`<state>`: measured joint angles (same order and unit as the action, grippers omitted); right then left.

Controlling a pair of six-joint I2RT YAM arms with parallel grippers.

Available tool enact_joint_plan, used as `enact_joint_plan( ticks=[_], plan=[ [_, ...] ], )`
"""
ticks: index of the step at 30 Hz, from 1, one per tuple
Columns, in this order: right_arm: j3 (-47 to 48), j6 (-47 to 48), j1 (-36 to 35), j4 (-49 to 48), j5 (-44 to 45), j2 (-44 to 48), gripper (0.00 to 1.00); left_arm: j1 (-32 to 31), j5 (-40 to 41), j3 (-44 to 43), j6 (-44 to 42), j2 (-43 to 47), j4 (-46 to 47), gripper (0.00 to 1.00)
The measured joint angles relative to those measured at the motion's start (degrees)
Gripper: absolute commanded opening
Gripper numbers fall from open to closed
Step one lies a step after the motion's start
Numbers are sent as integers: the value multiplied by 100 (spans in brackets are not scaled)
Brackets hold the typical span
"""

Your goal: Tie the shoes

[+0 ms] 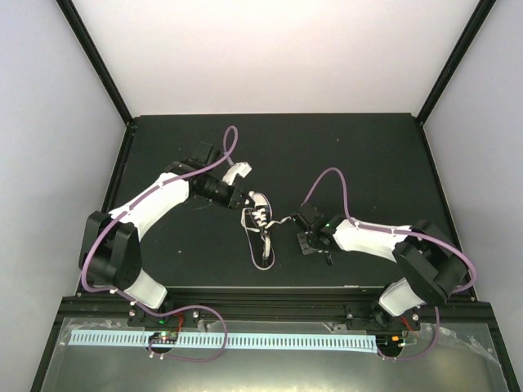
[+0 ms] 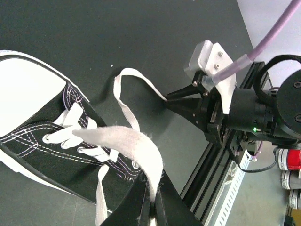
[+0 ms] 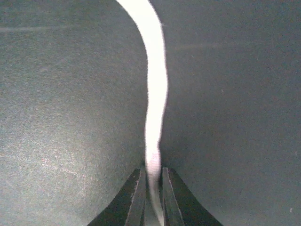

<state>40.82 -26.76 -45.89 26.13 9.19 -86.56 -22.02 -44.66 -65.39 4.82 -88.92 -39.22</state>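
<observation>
Heel of the sneaker (image 2: pixel 42 141) is hidden behind the left fingers (image 2: pixel 134 207) in the left wrist view, and the white rubber toe cap (image 2: pixel 28 89) is cut off by the frame edge. From above, the shoe is small and partly covered by the left arm (image 1: pixel 163 196), so its details blur. It lies near the middle of the dark matte counter (image 1: pixel 368 163), between the two arms. Its long axis runs far to near, with the toe toward the far edge as best can be told. It is black canvas with pale stitching and a white sole edge, and flat woven laces (image 2: pixel 70 127) cross the eyelets. The left fingers are pressed together on a fuzzy strand (image 2: pixel 127 141), frayed at its edges, which arches up from the eyelets. The right fingers (image 3: pixel 134 200) are nearly closed, pinching a smooth strand (image 3: pixel 155 94) that runs in a gentle wave over the counter; its end between them is out of sight. A lace curves over the counter on the right side of the shoe.
</observation>
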Motion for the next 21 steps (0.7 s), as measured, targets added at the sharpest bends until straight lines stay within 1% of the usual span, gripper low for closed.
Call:
enact_joint_plan(
  ticks=[1, 6, 10, 12, 15, 18, 21],
  plan=[
    [2, -31, -2, -66, 26, -20, 2, 0, -22, 0, -44, -2, 2, 1],
    [-20, -4, 0, -103, 0, 114, 2, -52, -216, 0, -313, -2, 153, 4],
    [59, 127, 0, 181, -245, 1091, 2, -181, -389, 0, -452, 0, 428, 4],
    [310, 225, 0, 337, -433, 1703, 2, -223, -487, -17, -509, -13, 525, 6],
    [739, 350, 0, 382, -697, 2350, 2, -280, -636, -160, -632, -116, 601, 9],
    [1058, 431, 0, 365, -890, 2754, 2, -306, -839, -310, -776, -205, 693, 12],
    [1239, 487, 0, 348, -1003, 2820, 2, -332, -1032, -361, -894, -229, 726, 14]
  ],
)
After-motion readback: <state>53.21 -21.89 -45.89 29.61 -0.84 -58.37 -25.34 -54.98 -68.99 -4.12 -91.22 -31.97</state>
